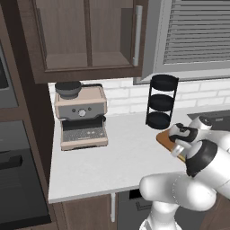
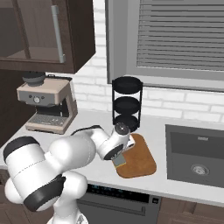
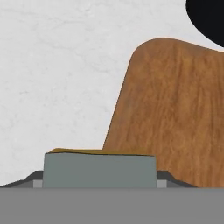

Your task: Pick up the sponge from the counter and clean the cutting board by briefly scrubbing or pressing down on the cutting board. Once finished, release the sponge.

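Kitchen counter [image 2: 175, 186] with appliances, rack and cutting board [image 2: 141, 162]

The pale marbled worktop runs from a dark cabinet wall to a sunken steel sink [image 2: 197, 157], backed by white brick tiling under a shuttered window. A beige espresso machine [image 1: 81, 117] stands at the far corner, well apart from the board. A black three-tier round rack [image 2: 127, 103] stands against the tiles just behind the board. The reddish-brown board, corners rounded, lies flat on the worktop between the rack and the front edge, near the sink. In the hand view, the board's rounded corner borders bare worktop.
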Controlling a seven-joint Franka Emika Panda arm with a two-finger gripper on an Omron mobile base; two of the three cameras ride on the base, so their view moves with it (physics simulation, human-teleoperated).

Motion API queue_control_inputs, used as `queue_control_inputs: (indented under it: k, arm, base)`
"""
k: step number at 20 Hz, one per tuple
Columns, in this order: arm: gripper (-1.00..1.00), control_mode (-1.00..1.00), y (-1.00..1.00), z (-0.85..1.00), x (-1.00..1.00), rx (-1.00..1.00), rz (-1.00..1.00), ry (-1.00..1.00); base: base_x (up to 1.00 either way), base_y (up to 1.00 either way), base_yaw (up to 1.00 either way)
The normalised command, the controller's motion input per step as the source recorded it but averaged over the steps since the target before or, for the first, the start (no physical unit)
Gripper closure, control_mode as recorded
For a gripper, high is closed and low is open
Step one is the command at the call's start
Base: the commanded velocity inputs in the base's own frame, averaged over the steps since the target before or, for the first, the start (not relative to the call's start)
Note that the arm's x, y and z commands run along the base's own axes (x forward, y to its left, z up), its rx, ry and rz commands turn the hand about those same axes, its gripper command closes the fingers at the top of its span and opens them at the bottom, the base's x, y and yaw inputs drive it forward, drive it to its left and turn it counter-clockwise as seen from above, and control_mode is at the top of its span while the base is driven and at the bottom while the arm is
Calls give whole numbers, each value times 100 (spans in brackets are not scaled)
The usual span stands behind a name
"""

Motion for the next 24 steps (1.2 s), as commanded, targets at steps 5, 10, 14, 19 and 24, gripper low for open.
queue_control_inputs:
  k: [5, 10, 14, 19, 24]
  arm:
    - [100, -100, -22, 6, 28, 0, 3, 0]
    - [100, -100, -23, 0, 21, 0, 1, 0]
    - [100, -100, -25, 0, 18, 0, 0, 0]
    - [100, -100, -32, 0, 21, 0, 0, 0]
    - [100, -100, -31, 0, 25, 0, 0, 0]
  base:
    - [0, 0, 0]
    - [0, 0, 0]
    - [0, 0, 0]
    - [0, 0, 0]
    - [0, 0, 0]
